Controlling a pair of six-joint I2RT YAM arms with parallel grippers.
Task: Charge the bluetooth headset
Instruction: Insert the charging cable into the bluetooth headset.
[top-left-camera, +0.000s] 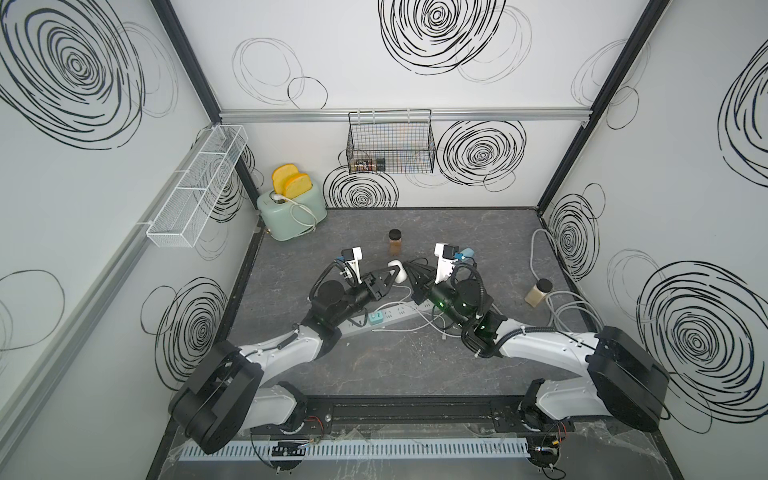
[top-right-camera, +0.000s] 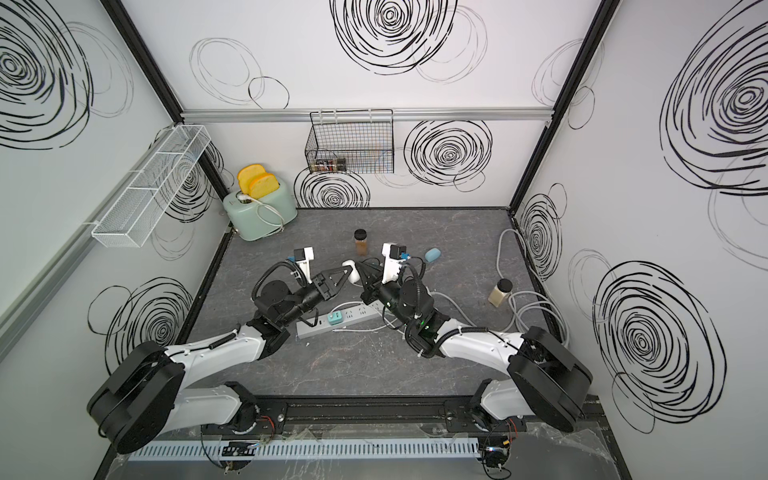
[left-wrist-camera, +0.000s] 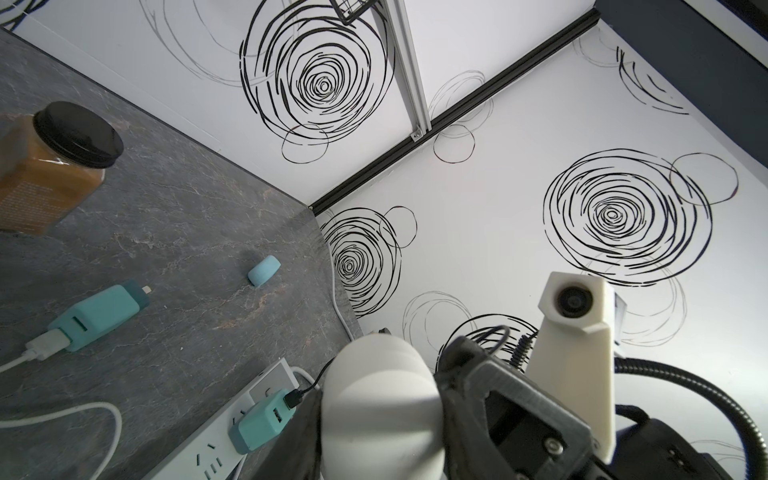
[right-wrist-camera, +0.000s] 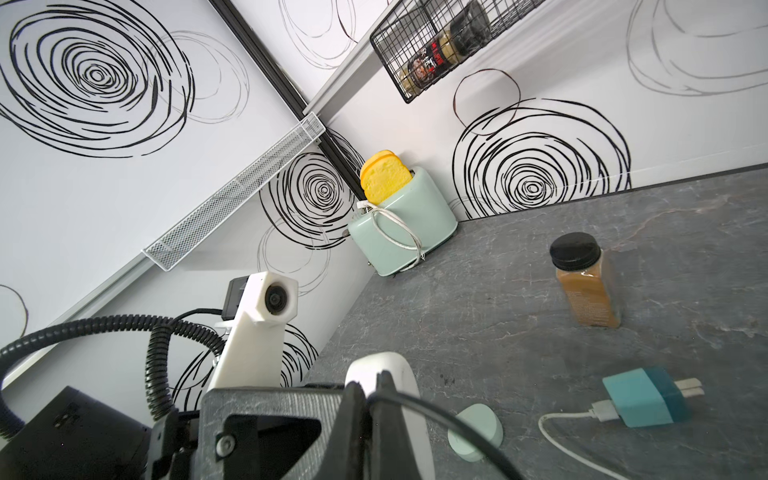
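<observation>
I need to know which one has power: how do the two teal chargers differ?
The loose charger lies flat on the tabletop with its prongs bare; the plugged charger sits in the power strip. The loose charger carries a white cable, the plugged charger a black cable. Both are teal, boxy USB blocks.
</observation>
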